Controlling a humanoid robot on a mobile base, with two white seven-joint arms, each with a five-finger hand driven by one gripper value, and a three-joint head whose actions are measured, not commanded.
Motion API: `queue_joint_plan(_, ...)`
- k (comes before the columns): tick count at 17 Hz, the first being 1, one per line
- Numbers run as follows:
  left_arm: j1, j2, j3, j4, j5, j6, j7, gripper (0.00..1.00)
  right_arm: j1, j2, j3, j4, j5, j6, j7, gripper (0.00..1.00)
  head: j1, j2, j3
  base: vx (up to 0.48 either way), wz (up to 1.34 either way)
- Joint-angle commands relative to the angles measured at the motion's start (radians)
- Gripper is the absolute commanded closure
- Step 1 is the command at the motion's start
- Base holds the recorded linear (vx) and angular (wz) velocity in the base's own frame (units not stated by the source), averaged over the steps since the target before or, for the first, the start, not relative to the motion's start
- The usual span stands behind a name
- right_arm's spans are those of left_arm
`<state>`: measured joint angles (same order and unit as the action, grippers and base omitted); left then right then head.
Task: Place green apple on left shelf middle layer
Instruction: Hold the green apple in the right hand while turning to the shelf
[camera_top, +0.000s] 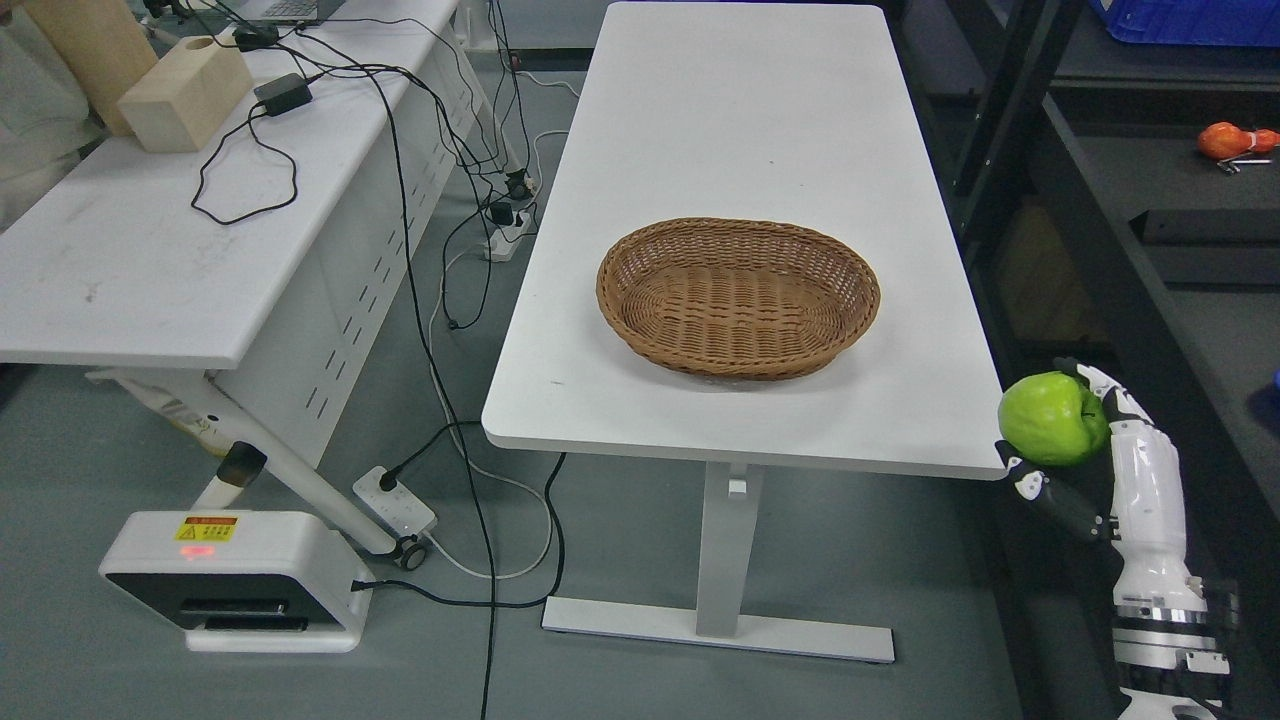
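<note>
Right hand (1085, 455) comes up from the lower right corner with its fingers (1110, 385) curled around the green apple (1052, 418), which sits in its grasp just off the near right corner of the white bench (740, 130), level with the bench edge and not resting on it. No left arm shows.

By the look of it, the pick is done and the carry is the step in hand: the fruit is held clear of the bench, beside the dark shelving (1130, 230) along the right side of the view. The task names a left shelf and its middle layer; which board that is cannot be settled from here, so the next move calls for bringing the apple over the correct board, keeping the grip firm on a round, smooth fruit, clearing the dark upright posts, and lowering before the fingers let go.

On the bench stands an oval wicker basket (738, 345) with nothing in it. An orange object (1235, 140) lies on a shelf board further back. To the left is a second white bench (120, 270) carrying wooden blocks (185, 95) and black cables (250, 160), with a power strip (395, 498) and more cable on the grey floor.
</note>
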<state>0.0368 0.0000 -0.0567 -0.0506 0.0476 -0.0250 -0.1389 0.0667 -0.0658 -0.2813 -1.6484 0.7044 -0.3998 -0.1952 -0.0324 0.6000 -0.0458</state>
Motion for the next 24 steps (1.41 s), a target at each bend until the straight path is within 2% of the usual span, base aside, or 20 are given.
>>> queue_joint_plan(1,0.0,0.017,0.0,0.0,0.0,0.0,-0.001,0.0,0.002,0.011,-0.003,0.001,0.0,-0.001,-0.015,1.0,0.0,0.0,0.0,-0.273,0.13)
queue_joint_plan(24,0.0,0.017,0.0,0.0,0.0,0.0,-0.001,0.0,0.001,0.015,-0.003,0.004,0.0,-0.002,-0.016,1.0,0.0,0.0,0.0,-0.286,0.08)
